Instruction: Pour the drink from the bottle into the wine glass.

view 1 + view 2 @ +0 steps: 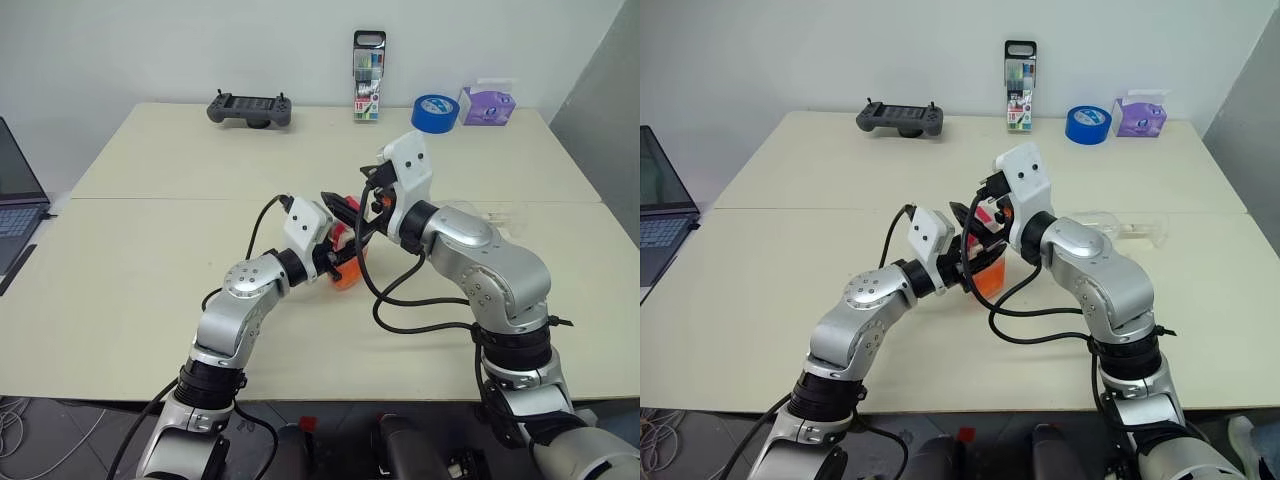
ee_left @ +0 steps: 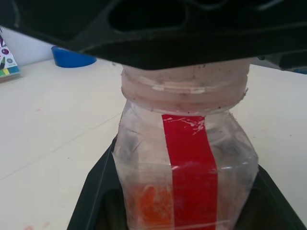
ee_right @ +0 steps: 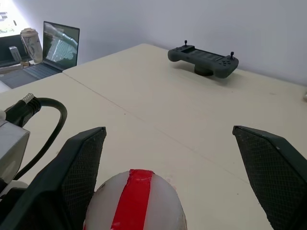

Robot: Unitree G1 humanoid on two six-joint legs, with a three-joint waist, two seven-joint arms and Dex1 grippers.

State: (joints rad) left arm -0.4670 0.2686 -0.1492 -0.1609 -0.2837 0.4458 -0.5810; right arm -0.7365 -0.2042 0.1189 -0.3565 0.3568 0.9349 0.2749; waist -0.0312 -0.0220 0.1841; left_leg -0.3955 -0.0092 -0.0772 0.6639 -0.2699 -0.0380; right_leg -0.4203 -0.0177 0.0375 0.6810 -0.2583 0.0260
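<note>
Left gripper: you see the left gripper [image 1: 962, 262] near the middle of the table, its two black fingers clamped on the body of the bottle [image 2: 184, 158], one finger on each side.
Bottle: it stands upright in that grip, with a red stripe running down the clear wall and over the white cap [image 3: 135, 203].
Drink: the orange drink [image 1: 347, 276] fills only the low part of the bottle, under the fingers.
Right gripper: your right gripper [image 3: 172, 177] is level above the bottle, coming from about 3 o'clock of it; its fingers [image 3: 79, 167] are wide apart, one on each side of the cap, and they do not touch it.
Wine glass: the wine glass [image 1: 1120, 226] lies on its side on the table at about 3 o'clock from the bottle, behind the right forearm, well apart from both grippers.
Table: the table [image 1: 150, 260] is cream, with a seam running across it.
Far edge: at 12 o'clock you have a marker case [image 1: 368, 76], a blue tape roll [image 1: 435, 112] and a purple tissue box [image 1: 487, 103]; at about 11 o'clock a dark game controller [image 1: 250, 108].
Laptop: a laptop [image 1: 14, 205] is at 9 o'clock, beyond the table edge.
</note>
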